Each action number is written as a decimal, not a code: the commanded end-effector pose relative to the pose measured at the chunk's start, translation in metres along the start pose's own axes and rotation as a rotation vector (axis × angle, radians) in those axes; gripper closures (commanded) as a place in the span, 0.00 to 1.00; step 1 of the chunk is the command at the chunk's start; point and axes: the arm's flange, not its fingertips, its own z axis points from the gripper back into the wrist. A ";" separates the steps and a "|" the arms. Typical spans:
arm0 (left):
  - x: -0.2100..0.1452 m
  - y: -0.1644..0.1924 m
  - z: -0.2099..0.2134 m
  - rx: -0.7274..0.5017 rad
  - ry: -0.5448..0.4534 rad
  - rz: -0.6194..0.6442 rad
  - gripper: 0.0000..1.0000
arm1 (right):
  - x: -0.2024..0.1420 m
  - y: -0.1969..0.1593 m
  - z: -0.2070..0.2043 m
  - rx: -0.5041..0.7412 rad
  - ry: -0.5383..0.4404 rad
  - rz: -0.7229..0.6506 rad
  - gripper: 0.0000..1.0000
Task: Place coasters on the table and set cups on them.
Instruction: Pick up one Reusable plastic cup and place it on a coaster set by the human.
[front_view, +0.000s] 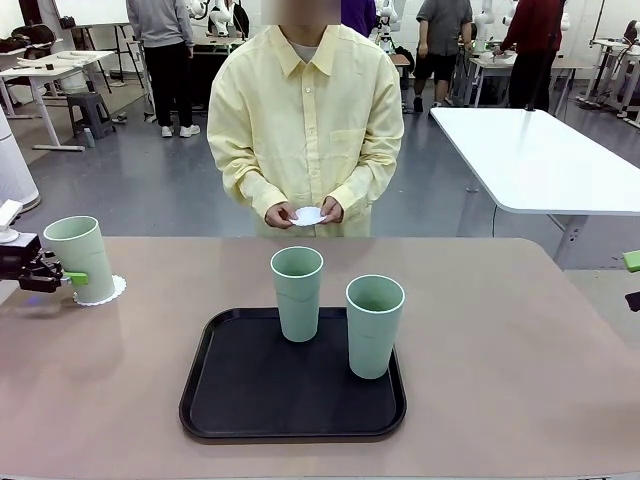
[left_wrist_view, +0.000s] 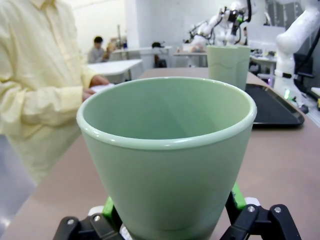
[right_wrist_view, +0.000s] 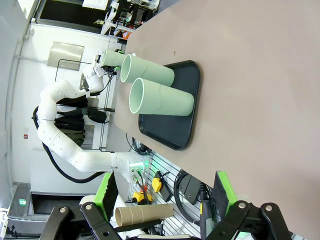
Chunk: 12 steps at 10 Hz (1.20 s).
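1. Closest up, in the left wrist view, is the left cup (left_wrist_view: 167, 165). Its bottom is cut off by the frame edge. The left gripper (left_wrist_view: 172, 212) has a green pad low down on each side of it. The pads aren't squeezing it.
2. From the front, that cup stands upright on a paper doily (front_view: 103, 293) at the far left of the table (front_view: 500, 380). The cup hides most of the doily, and just a lacy sliver pokes out at its base. One pad shows in front of the cup and the other is hidden behind it.
3. Mid-table there's a black tray (front_view: 230, 400) with two more upright cups on it. The back cup (front_view: 297, 295) and the front cup (front_view: 374, 325) are near each other but not touching.
4. The right gripper (right_wrist_view: 165, 195) has its jaws wide with nothing between them. In the front view it's mostly chopped off by the right edge, well apart from the tray.
5. The person at the far side holds a second doily (front_view: 308, 215) in both hands (front_view: 281, 214). Fingers cover its edges.
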 end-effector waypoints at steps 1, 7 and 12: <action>0.001 0.001 0.003 -0.036 0.011 -0.003 0.00 | 0.000 -0.001 0.001 0.014 0.001 0.009 0.00; -0.002 0.013 0.022 -0.052 0.014 0.013 0.00 | 0.000 -0.001 0.001 0.014 0.001 0.009 0.00; -0.005 0.014 0.032 -0.056 0.075 0.041 0.00 | 0.000 -0.001 0.001 0.014 0.001 0.009 0.00</action>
